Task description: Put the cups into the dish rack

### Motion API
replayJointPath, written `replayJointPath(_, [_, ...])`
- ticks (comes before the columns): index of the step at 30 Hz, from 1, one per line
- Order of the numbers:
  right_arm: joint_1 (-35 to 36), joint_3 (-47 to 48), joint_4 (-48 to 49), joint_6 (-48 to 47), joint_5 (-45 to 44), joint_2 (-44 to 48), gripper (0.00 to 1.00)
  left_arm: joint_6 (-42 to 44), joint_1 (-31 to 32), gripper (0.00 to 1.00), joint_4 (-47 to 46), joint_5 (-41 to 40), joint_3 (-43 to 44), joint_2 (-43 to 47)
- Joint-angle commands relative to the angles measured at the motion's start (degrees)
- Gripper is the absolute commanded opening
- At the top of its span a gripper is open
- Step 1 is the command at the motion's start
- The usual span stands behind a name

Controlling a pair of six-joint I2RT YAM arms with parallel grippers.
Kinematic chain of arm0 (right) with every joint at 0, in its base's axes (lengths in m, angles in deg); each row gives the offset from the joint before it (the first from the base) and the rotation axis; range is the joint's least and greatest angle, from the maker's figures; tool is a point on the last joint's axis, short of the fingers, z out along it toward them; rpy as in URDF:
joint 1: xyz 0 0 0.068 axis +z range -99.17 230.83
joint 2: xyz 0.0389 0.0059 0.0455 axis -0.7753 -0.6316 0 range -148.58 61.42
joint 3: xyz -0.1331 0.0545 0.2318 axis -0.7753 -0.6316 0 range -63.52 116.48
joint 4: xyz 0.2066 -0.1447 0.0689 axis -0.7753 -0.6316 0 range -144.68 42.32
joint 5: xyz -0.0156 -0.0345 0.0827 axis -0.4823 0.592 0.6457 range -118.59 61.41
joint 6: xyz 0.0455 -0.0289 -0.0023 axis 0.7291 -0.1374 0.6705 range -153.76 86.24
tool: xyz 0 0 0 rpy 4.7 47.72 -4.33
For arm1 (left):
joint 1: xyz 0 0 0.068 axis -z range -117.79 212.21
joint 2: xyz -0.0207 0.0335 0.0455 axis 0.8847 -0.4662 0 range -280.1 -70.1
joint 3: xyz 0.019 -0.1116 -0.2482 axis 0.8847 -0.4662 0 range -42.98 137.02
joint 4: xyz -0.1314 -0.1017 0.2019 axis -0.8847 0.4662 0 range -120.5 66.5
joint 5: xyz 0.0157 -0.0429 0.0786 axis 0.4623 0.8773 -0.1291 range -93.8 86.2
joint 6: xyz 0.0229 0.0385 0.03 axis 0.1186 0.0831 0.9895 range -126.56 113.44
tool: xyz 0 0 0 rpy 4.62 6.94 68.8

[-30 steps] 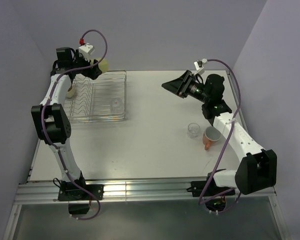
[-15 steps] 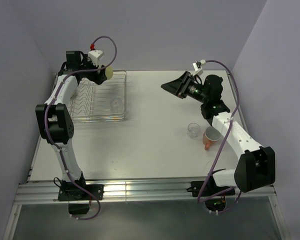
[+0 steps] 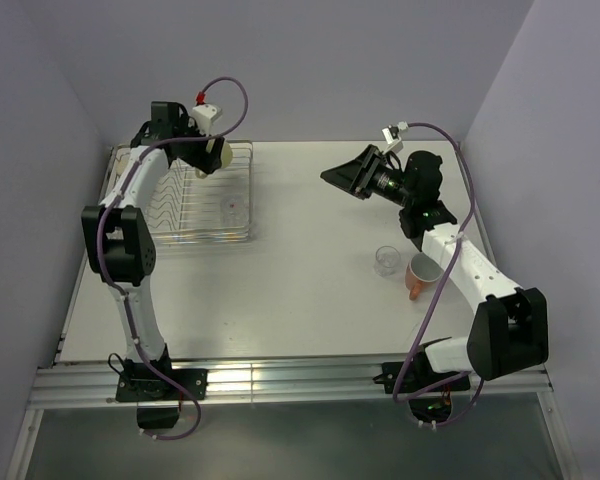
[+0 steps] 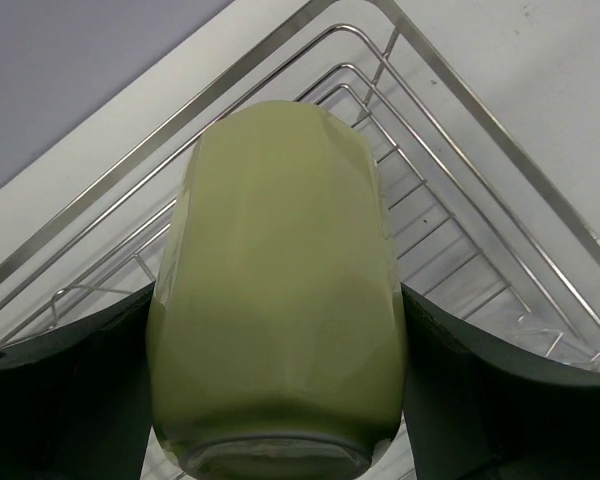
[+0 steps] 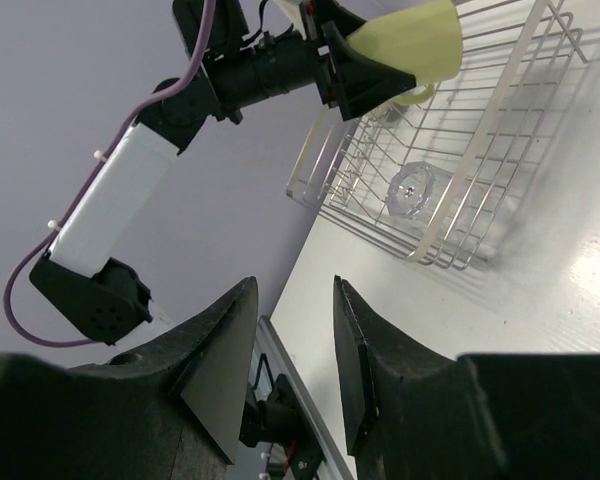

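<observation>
A: White bench, lilac walls; left tool pinches the yellow-green mug over the dish rack, at its far corner. Not set down yet.
B: And right tool?
A: Spread, nothing in it, high off the bench.
B: Progress?
A: One clear glass sits in the rack, below the left tool. The second glass and orange mug wait on the bench, nearer the mounting rail than the right tool. Under half done, I'd say.

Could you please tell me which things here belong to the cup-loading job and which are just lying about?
Job: rack, green mug, racked glass, loose glass, orange mug.
Other: table, mounting rail.
</observation>
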Motion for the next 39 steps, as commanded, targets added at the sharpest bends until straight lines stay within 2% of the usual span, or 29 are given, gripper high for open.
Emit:
replayJointPath(1, [0.1,-0.4,3.3,0.0,0.8,0.0,0.44,-4.2,1.1,0.0,1.2,-1.1,7.5,-0.3])
replayJointPath(5, [0.1,-0.7,2.6,-0.6,0.7,0.3,0.44,-5.2,2.4,0.0,5.5,-2.2,12.2,-2.2])
replayJointPath(11, [0.1,-0.6,2.3,-0.7,1.0,0.0,0.43,-3.7,5.3,0.0,10.6,-8.2,14.6,-3.1])
replayJointPath(21, [0.2,-0.7,1.9,-0.9,1.2,0.0,0.44,-1.5,8.3,0.0,14.5,-12.5,12.9,-3.2])
replayJointPath(39, [0.2,-0.6,1.1,-1.4,1.3,-0.7,0.43,0.3,10.1,0.0,17.3,-13.3,9.0,-3.0])
